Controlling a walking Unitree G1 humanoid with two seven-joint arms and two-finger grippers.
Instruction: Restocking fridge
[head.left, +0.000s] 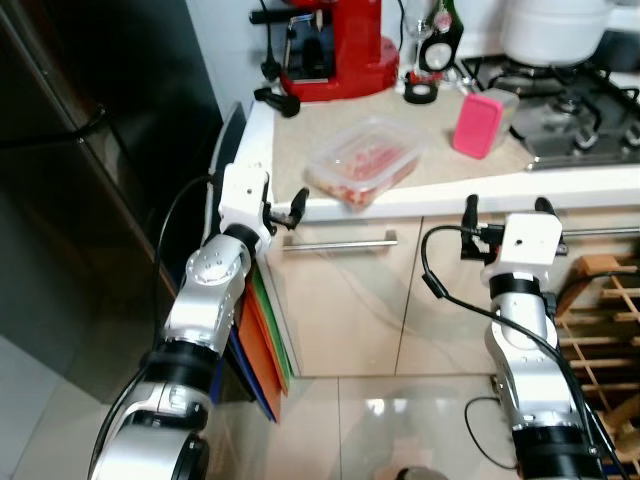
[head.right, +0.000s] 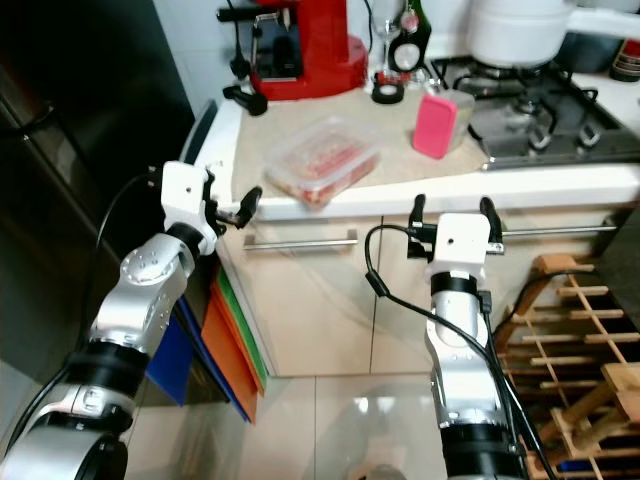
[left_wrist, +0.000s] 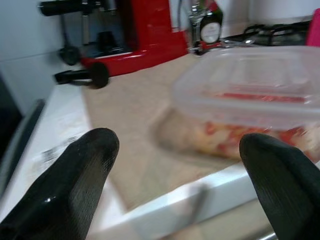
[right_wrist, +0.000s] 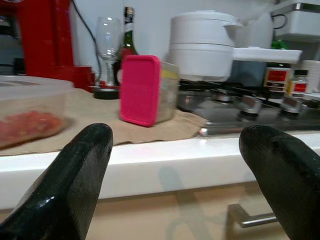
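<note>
Red coffee machine (head.left: 335, 45), white pot (head.left: 555, 28) on hob (head.left: 580, 110), wine rack (head.left: 605, 320).

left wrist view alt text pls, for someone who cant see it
Two open black fingers frame a clear lidded tub of red food at the counter edge. A red coffee machine stands behind.

We find no readable text anywhere. Dark bottle (left_wrist: 210, 27) right of red coffee machine (head.left: 335, 45) carries round pale label, print too blurred. Small jars (right_wrist: 289, 80) beside stove (right_wrist: 260, 107) have red and white labels, lettering too small. Clear food container (head.left: 362, 160), pink-lidded container (head.left: 478, 124), white pot (right_wrist: 205, 45): we see no markings.
</note>
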